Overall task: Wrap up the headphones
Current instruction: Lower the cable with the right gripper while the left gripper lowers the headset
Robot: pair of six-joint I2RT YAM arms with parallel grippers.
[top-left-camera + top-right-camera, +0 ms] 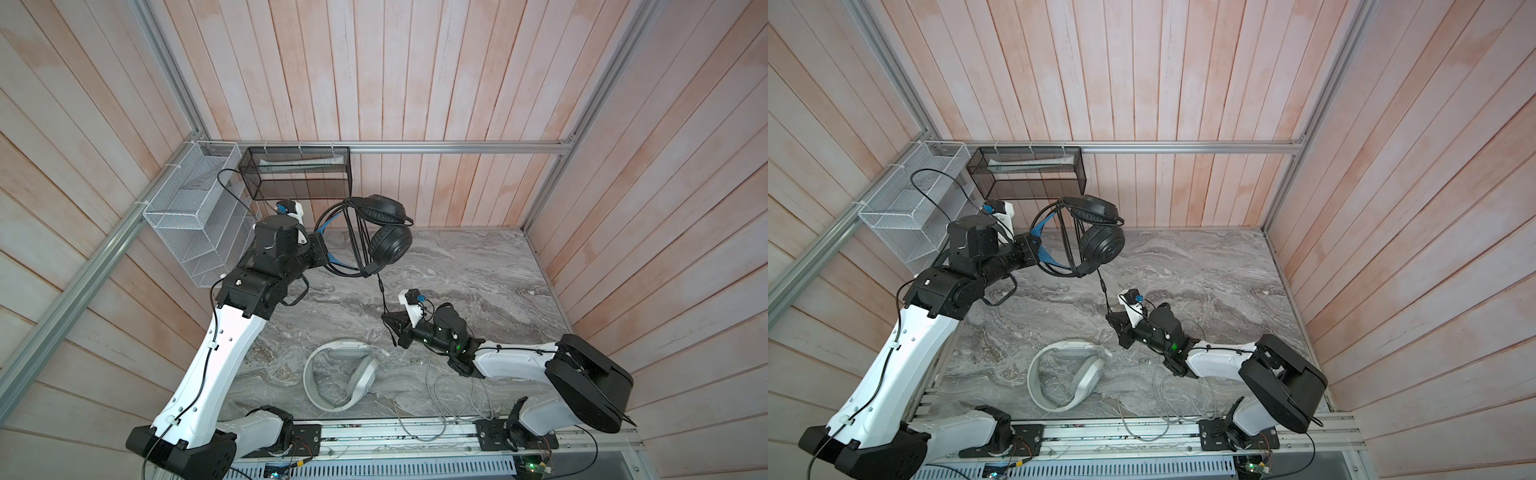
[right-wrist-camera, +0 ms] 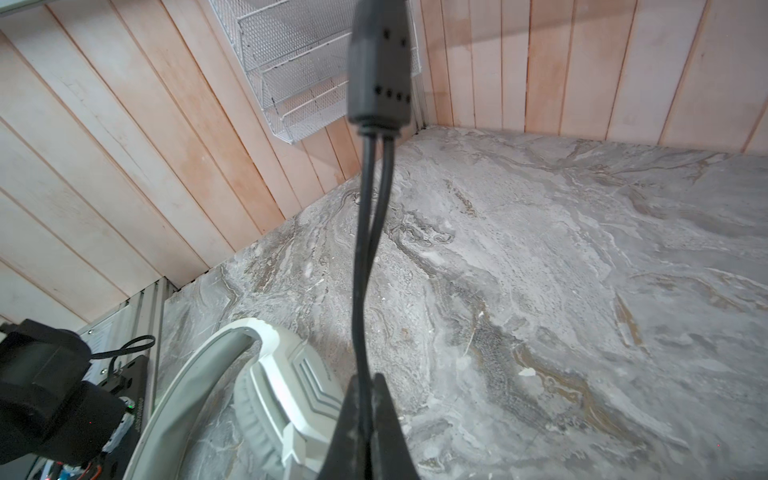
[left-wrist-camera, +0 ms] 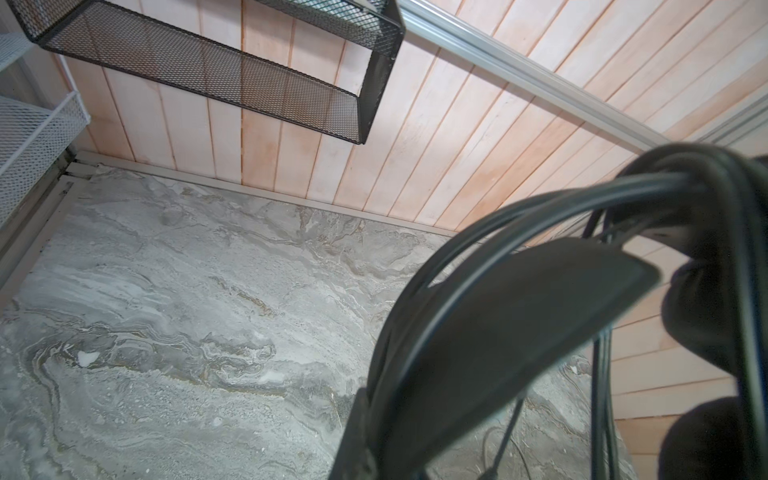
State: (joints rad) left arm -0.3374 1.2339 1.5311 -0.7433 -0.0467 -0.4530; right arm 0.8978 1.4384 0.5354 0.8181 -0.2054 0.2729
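Observation:
The black headphones (image 1: 388, 245) (image 1: 1102, 245) hang in the air over the back of the table, blue inner band towards my left gripper (image 1: 328, 253) (image 1: 1038, 253), which is shut on the headband (image 3: 498, 324). Black cable loops lie around that headband. One strand of the black cable (image 1: 380, 291) (image 2: 365, 249) drops to my right gripper (image 1: 388, 320) (image 1: 1113, 321) (image 2: 365, 415), shut on it just below its inline block (image 2: 380, 70). The white-grey headphones (image 1: 340, 376) (image 1: 1065, 374) (image 2: 282, 399) lie flat near the table's front, their grey cable (image 1: 440, 399) (image 1: 1167, 399) loose to the right.
A white mesh basket (image 1: 187, 216) (image 1: 909, 212) hangs on the left wall and a black mesh basket (image 1: 299, 174) (image 1: 1025, 174) (image 3: 208, 70) on the back wall, close behind the lifted headset. Wooden walls enclose the marble table (image 1: 478, 270). A metal rail (image 1: 415, 434) runs along the front.

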